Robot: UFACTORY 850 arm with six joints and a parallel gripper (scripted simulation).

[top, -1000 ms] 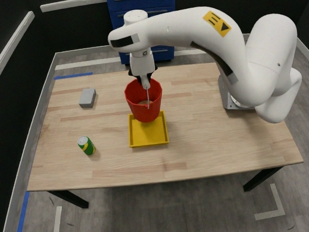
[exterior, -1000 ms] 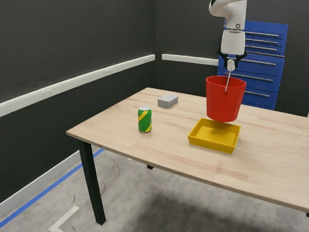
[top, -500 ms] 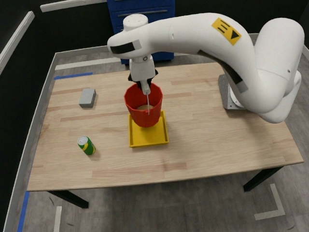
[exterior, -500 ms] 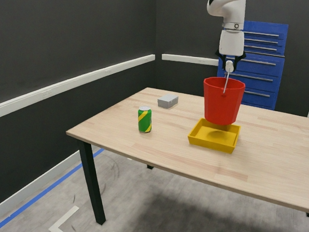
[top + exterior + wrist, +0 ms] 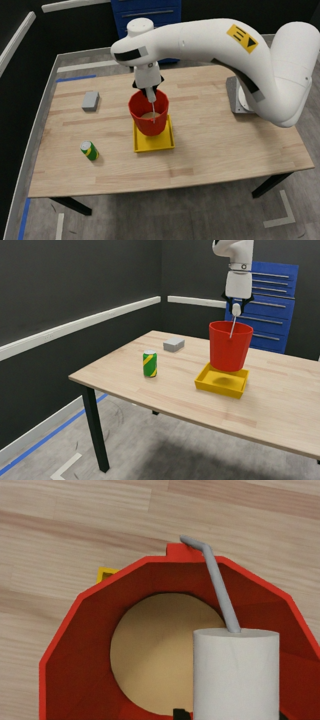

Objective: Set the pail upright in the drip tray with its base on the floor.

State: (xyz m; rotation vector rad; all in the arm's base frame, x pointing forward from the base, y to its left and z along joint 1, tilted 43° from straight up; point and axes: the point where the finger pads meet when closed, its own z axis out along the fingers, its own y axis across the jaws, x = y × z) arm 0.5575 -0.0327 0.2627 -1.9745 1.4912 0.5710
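Note:
A red pail (image 5: 149, 113) hangs upright by its grey wire handle over the yellow drip tray (image 5: 153, 138). My gripper (image 5: 151, 96) is shut on the white grip of the pail's handle, above the pail's mouth. In the side view the pail (image 5: 229, 345) hangs clear of the tray (image 5: 222, 382), its base a little above the tray's rim, over the tray's far part, with its shadow on the tray floor. The wrist view looks down into the pail (image 5: 165, 650), with the white handle grip (image 5: 235, 672) in front and one yellow tray corner (image 5: 106, 573) showing past the rim.
A green and yellow can (image 5: 89, 150) stands at the front left of the table. A grey block (image 5: 90, 101) lies at the back left. The arm's base (image 5: 239, 96) is mounted at the right. A blue drawer cabinet (image 5: 268, 307) stands behind the table.

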